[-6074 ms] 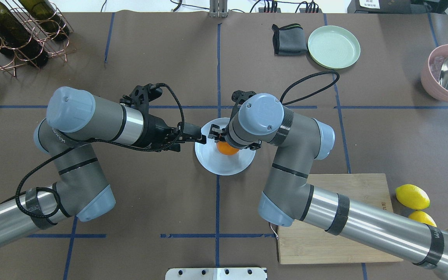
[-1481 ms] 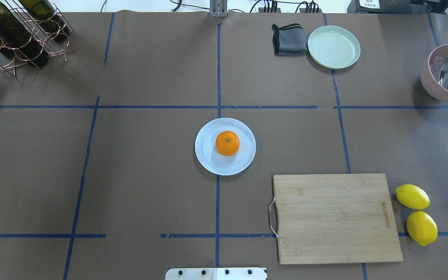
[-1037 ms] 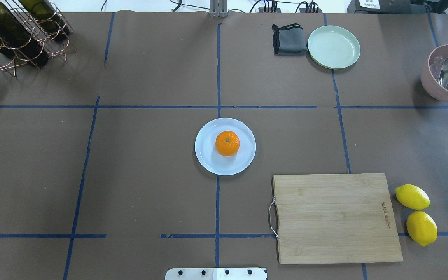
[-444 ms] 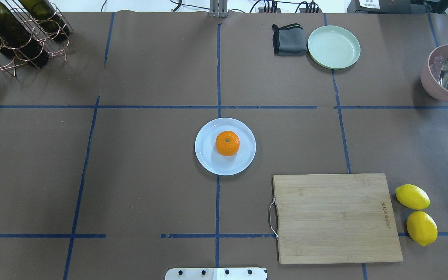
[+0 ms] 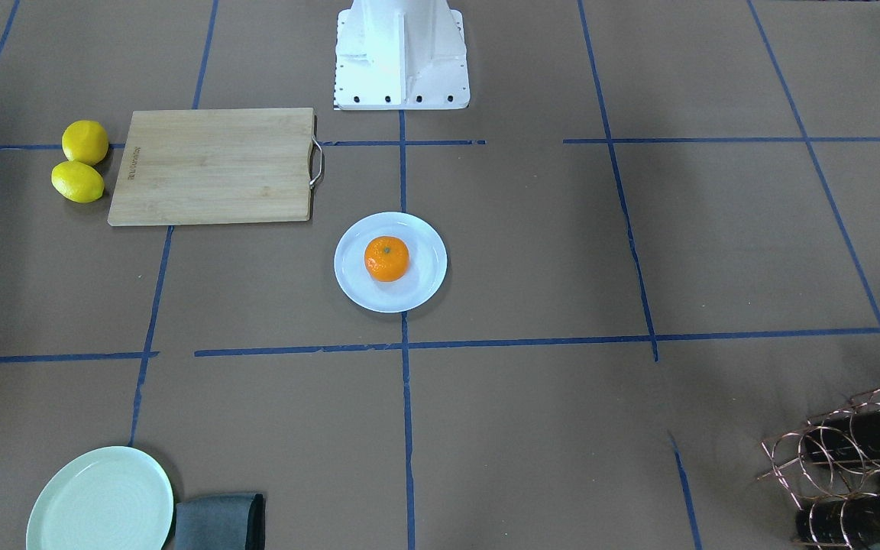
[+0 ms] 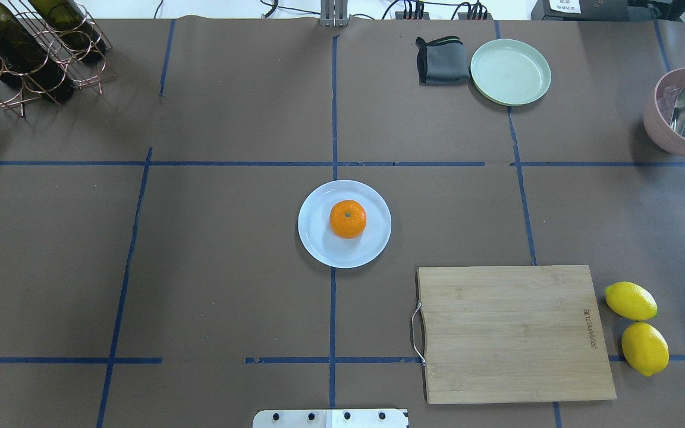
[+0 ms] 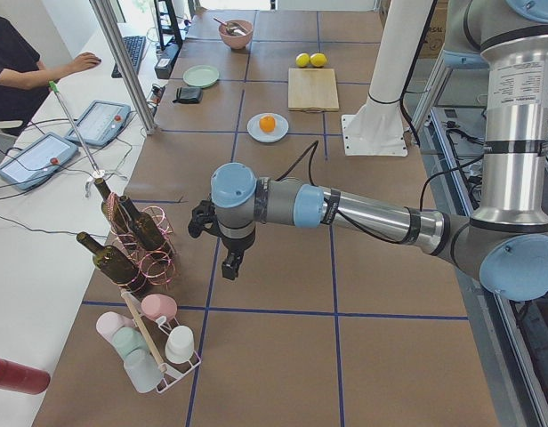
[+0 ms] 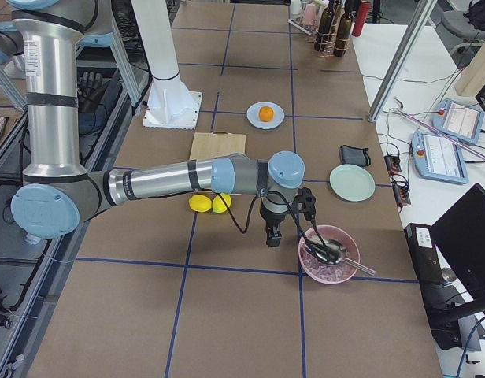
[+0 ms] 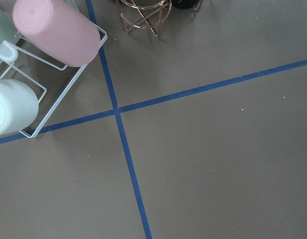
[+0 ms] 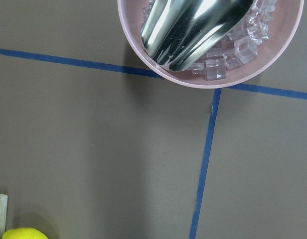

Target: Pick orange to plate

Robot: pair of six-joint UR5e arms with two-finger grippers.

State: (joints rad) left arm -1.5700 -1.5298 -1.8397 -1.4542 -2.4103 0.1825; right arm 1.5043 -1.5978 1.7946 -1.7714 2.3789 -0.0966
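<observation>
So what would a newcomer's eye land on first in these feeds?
The orange, bright against the brown table, sitting near the middle of the plate at the table's centre. Next, the two lemons beside the cutting board on the robot's right. In the side views, the left tool hangs by the wine rack and the right tool by the pink bowl of ice, both far from the plate.

Bright, even light from above covers the brown table [image 6: 229, 267], leaving only soft, short shadows: a thin dark rim under the plate [image 6: 319, 249] and a wider smudge beside the pink bowl [image 6: 654, 128]. The metal scoop [image 10: 193, 25] throws hard white glare in the right wrist view. The top and front views are sharp from centre to edge.
</observation>
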